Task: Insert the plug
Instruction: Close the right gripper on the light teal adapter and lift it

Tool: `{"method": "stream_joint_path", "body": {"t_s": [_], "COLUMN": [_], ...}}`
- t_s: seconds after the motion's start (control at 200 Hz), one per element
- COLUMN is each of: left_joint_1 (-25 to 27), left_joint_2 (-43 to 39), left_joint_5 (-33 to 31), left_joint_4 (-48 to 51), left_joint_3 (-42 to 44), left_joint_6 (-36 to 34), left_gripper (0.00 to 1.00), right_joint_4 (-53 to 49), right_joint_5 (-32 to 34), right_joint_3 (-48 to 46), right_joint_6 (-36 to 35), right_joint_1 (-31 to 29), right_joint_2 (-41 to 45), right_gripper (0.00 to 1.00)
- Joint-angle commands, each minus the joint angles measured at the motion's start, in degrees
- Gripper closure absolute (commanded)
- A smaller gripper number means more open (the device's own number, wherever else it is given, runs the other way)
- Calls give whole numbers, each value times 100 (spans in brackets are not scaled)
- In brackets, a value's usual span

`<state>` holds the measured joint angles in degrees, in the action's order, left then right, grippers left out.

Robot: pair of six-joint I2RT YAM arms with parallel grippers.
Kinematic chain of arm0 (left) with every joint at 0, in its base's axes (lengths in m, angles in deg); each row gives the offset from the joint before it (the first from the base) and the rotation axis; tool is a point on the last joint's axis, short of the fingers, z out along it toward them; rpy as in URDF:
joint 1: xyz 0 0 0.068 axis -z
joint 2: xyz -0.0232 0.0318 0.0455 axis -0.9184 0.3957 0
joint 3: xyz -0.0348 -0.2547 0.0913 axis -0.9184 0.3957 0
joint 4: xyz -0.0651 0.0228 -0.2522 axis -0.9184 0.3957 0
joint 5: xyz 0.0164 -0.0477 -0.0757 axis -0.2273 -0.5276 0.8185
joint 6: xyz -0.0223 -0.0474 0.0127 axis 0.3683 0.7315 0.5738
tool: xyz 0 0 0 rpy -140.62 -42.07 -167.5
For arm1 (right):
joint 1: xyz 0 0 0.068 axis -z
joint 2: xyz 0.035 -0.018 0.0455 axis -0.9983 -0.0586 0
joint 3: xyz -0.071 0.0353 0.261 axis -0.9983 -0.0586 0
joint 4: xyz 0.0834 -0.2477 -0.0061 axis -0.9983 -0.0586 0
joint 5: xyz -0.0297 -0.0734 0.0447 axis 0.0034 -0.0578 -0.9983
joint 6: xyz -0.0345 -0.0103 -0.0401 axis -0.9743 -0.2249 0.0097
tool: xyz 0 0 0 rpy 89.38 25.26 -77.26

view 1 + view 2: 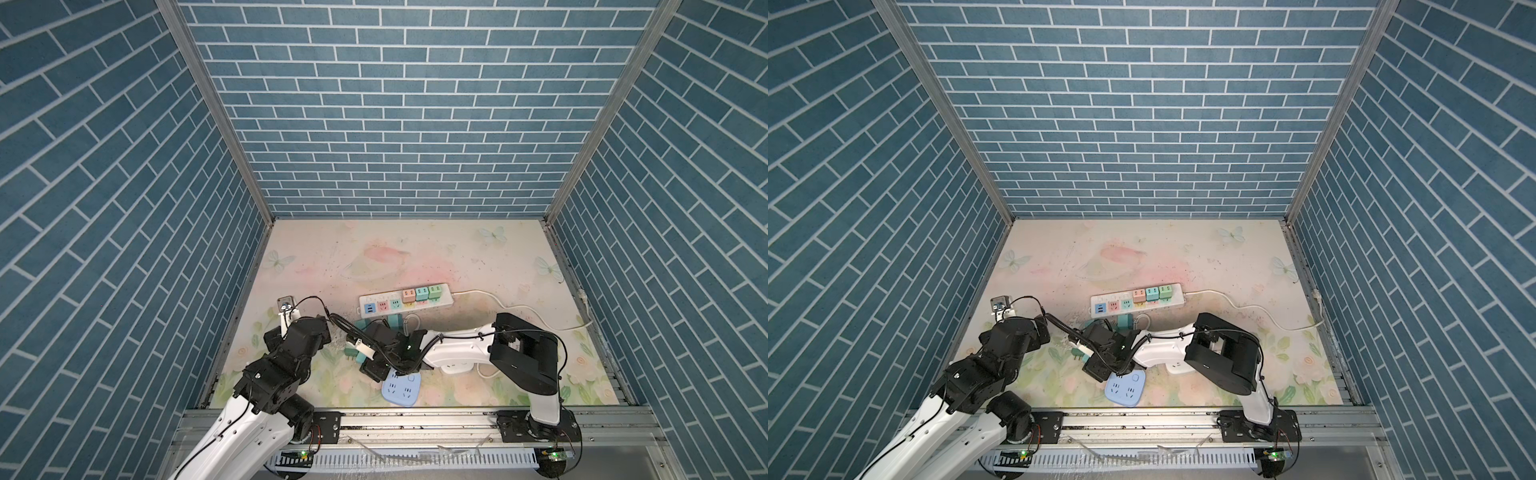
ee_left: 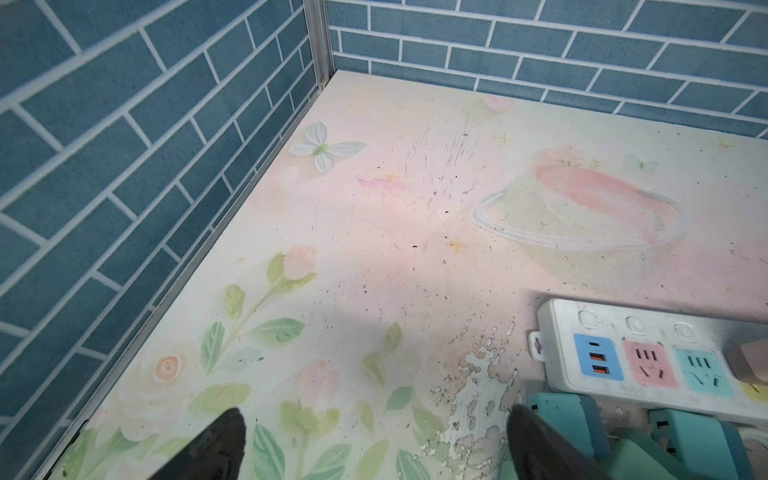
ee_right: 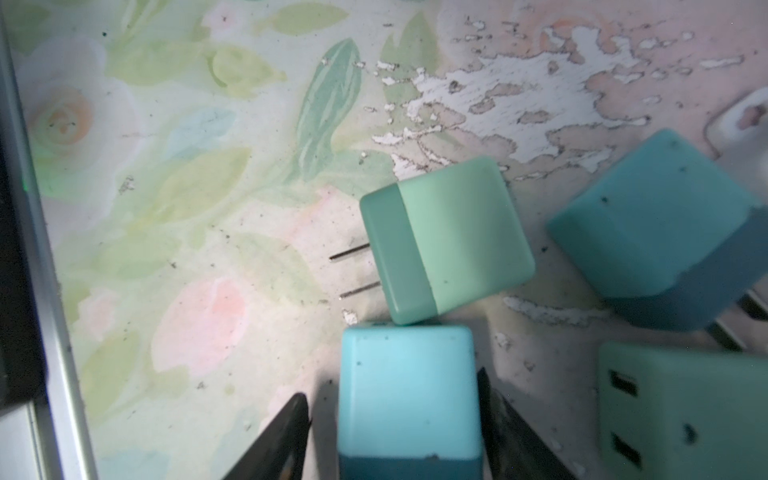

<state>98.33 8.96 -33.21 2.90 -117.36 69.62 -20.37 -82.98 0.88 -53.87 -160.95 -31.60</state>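
Since the task asks for a plug in a socket, this entry records the grasp step as not yet completed.

Item 1, plug (image 3: pixel 409 399): light blue cube, standing in the six o'clock half of the bench (image 1: pixel 415 257). It is hidden under the right wrist in both top views. Its pins are not visible.

Item 2, right end effector (image 3: pixel 392 388): jaws apart, straddling the plug. One finger (image 3: pixel 507 432) lies against its side and the other finger (image 3: pixel 286 436) sits just clear of it. Not clamped.

Item 3, left end effector (image 2: pixel 374 449): jaws wide apart and empty. It hovers over bare bench at about eight o'clock from the strip.

Item 4, power strip (image 1: pixel 405 301): lies at about one o'clock from the cluster of loose plugs in a top view. There are three seated cubes (image 1: pixel 422 294) toward its cord end. The pink socket (image 2: pixel 650 365) and teal socket (image 2: pixel 702 370) are free.

Item 5, loose neighbours: the mint green plug (image 3: pixel 449 241) lies on its side, pins showing, touching or almost touching the blue cube's far edge. The darker teal plug (image 3: pixel 656 224) is near.

Next move, as judged: close squarely on the cube's flat sides and lift straight up so the green neighbour is not dragged. Establish which face carries the pins and turn them downward. Carry the cube toward twelve o'clock and line it up over a free socket before pressing.
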Motion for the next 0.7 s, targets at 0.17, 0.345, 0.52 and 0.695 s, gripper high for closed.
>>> {"method": "stream_joint_path", "body": {"t_s": [0.17,0.345,0.52,0.695], "left_joint_1": [-4,-7,-9,-9], "left_joint_2": [-54,-52,-54,-56], "left_joint_5": [-73,-73,-63,-113], "left_joint_4": [115,116,114,152], "left_joint_3": [21,22,24,4], "left_joint_6": [31,25,20,67], "left_gripper": [1,0,0,0], "right_joint_4": [-20,-86,-31,211], "right_joint_5": [-97,-39,42,150], "right_joint_3": [173,228,108,-157], "right_joint_6": [-76,-79,-82,-83], "right_joint_1": [-14,-14,-21,-19], "right_joint_2": [-312,-392,-277,7], "right_gripper": [38,46,58,65]}}
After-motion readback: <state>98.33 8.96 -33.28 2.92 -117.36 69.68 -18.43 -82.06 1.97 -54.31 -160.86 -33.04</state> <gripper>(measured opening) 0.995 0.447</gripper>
